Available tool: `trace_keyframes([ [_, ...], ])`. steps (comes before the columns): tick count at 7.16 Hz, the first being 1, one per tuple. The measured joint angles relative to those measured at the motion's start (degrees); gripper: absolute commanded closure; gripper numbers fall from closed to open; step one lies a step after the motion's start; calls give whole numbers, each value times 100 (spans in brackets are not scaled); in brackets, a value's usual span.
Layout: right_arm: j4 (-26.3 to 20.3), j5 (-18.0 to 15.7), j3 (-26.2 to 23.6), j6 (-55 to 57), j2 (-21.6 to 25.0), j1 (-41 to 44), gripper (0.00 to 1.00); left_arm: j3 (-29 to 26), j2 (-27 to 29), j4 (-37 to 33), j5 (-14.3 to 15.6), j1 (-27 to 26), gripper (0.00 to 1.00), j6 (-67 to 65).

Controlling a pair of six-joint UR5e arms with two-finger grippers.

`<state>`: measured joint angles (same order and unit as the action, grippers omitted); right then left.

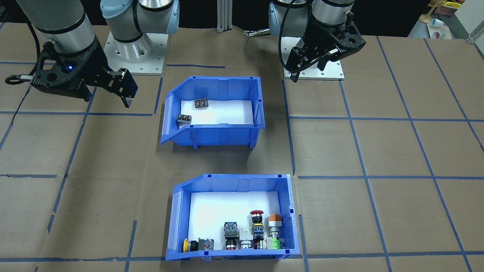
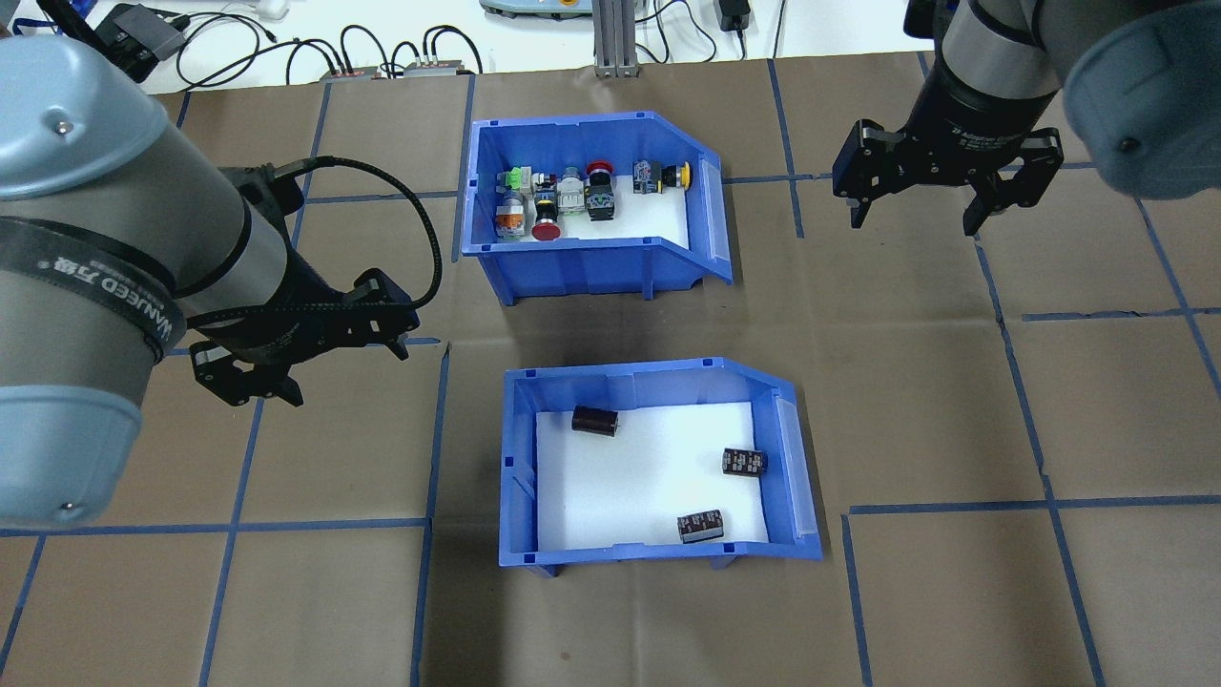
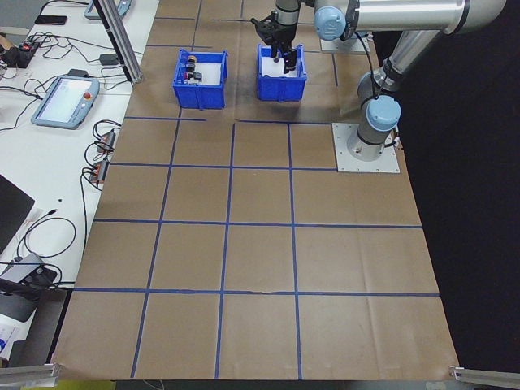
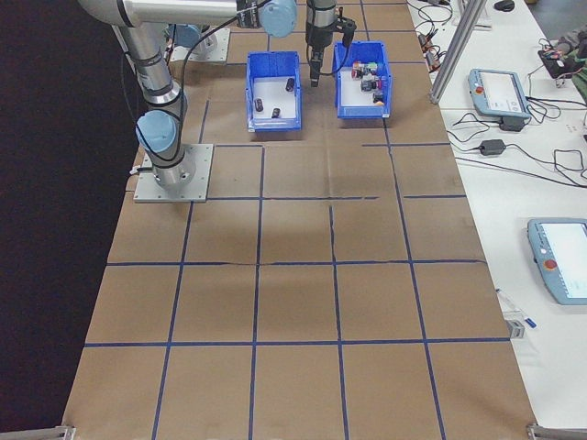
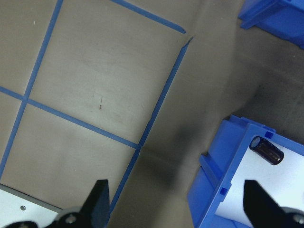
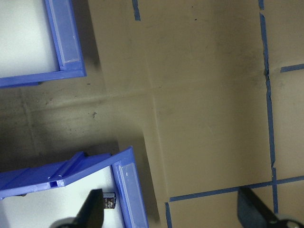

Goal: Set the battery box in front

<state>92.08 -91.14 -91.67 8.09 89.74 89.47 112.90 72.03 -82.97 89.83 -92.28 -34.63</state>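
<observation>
We are holding our left gripper [image 2: 298, 367] and right gripper [image 2: 923, 202] spread wide and empty above the table [image 2: 906, 382]; the battery box [image 2: 658, 553] is sitting between them, nearer our base than the switch bin [image 2: 591, 262].

Battery box [image 2: 658, 382] nearer robot than switch bin [image 2: 591, 258].

The blue moulded plastic battery box [image 2: 658, 558] looks smooth and faintly glossy, lined with matt white foam [image 2: 649, 477]. Beside the black jaws, matt brown paper [image 2: 954, 401] with blue tape lines [image 2: 1040, 477] covers the desk.
</observation>
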Motion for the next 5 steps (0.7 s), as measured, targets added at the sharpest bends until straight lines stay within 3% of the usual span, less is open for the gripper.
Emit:
trace_keyframes([
  [5,16,13,38,-87,-98,5,0,380,-195,5,-86,-149,2,-2369],
])
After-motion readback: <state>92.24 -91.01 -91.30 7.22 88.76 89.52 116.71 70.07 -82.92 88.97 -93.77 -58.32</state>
